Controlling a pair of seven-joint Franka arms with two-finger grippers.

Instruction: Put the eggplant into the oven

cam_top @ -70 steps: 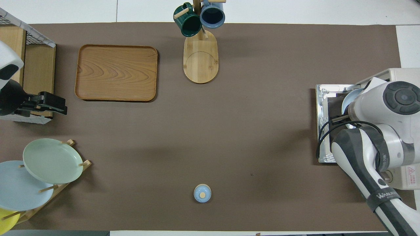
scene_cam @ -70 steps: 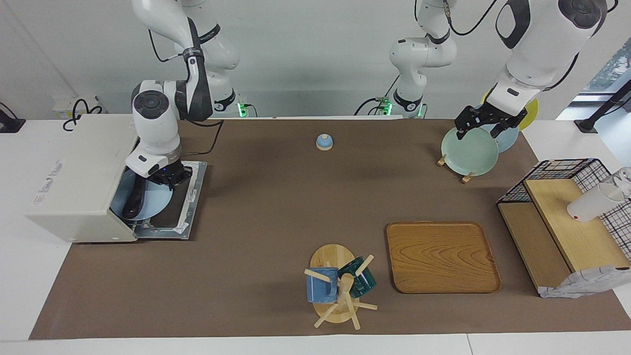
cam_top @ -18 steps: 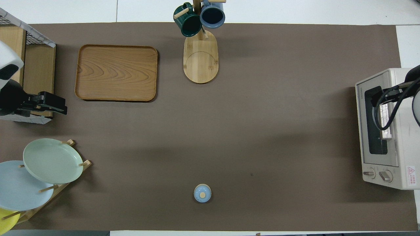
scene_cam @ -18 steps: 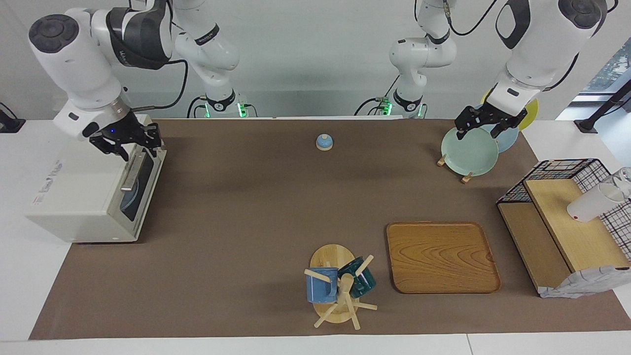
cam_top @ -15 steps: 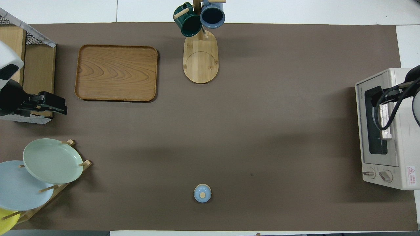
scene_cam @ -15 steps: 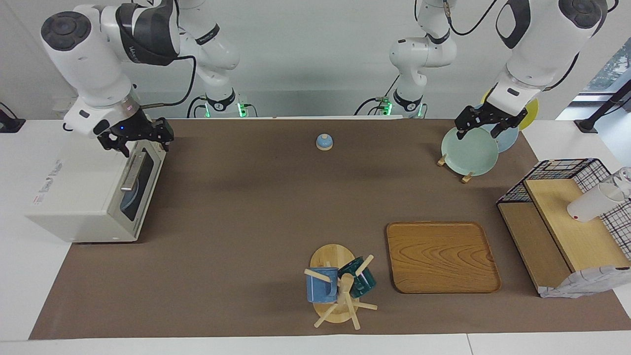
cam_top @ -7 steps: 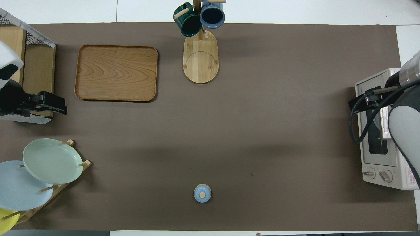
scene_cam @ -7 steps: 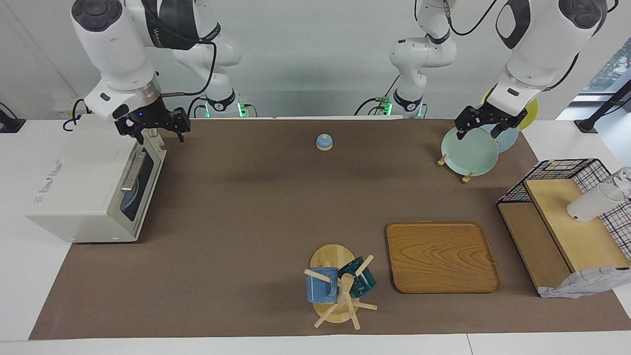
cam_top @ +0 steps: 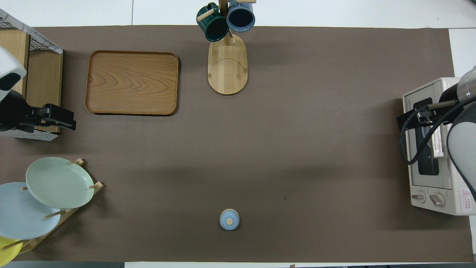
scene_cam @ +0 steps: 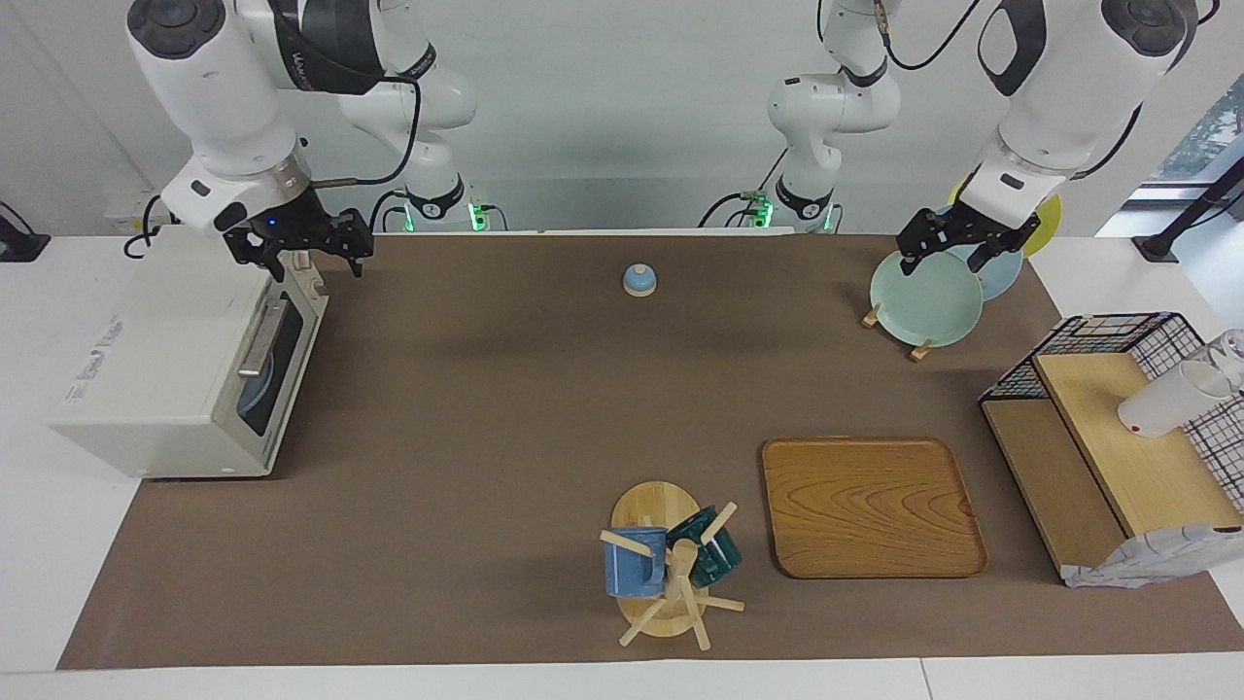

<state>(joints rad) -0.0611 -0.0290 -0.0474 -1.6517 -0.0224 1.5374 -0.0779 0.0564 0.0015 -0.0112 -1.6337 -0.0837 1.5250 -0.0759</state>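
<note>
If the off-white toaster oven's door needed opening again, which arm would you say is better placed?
Probably the right: the right gripper hangs open over the oven, near its silver handle. The left gripper waits near the wooden shelf.

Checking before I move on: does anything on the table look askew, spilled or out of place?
One oddity: a white cup lies tipped on its side on the wooden shelf inside the wire rack. The oven door is shut; nothing spilled.
</note>
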